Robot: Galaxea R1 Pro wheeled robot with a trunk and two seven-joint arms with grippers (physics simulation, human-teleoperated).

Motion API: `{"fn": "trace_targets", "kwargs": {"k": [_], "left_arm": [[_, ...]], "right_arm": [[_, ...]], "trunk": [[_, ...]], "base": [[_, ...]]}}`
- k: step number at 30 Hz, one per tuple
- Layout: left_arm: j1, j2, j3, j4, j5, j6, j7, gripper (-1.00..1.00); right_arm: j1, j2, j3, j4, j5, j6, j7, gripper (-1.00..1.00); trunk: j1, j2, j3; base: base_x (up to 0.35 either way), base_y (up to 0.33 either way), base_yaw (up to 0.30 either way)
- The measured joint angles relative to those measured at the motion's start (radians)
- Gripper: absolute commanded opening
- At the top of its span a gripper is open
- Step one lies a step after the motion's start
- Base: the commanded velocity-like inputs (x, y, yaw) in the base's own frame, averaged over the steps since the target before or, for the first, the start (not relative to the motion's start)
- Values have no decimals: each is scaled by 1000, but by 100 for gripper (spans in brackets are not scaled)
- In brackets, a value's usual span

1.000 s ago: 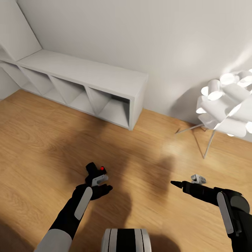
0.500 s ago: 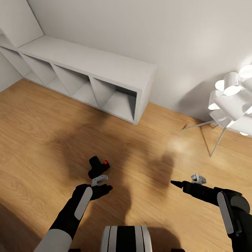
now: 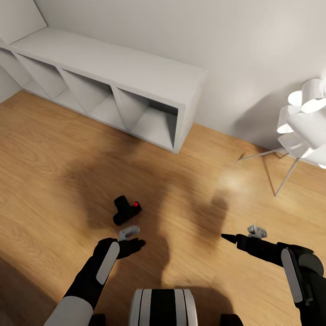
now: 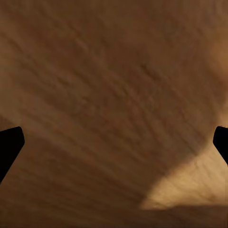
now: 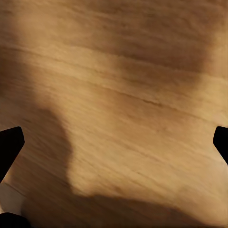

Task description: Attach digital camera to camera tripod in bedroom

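The digital camera [image 3: 123,211], small and black with a red dot, lies on the light wood floor [image 3: 54,163] just beyond my left gripper [image 3: 135,238]. A short gap of floor separates them. That gripper is open, and the left wrist view looks down on bare floor between its two dark fingertips [image 4: 10,145]. My right gripper [image 3: 238,234] hangs over the floor at the right, open and holding nothing. The camera tripod is out of view.
A long grey cube shelf [image 3: 136,79] runs along the pale wall behind the camera. A white lamp [image 3: 305,120] on thin splayed legs stands at the right. Open floor lies between the shelf and my arms.
The whole view has shifted, so the shelf and lamp sit further right. The camera now shows apart from my left gripper instead of overlapping it. Both arms keep their pose.
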Motion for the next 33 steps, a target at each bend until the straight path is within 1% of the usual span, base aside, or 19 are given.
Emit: {"fn": "trace_targets", "kwargs": {"k": [19,33], "left_arm": [[0,0,0,-2,0,0,1,100],[0,0,-3,-56,-1,1,1,100]], "right_arm": [[0,-1,-1,-5,0,2,3,100],[0,-1,1,-14,2,5,5,100]], "trunk": [[9,-4,-74],[15,-8,-128]], "base": [[0,0,0],[0,0,0]]}}
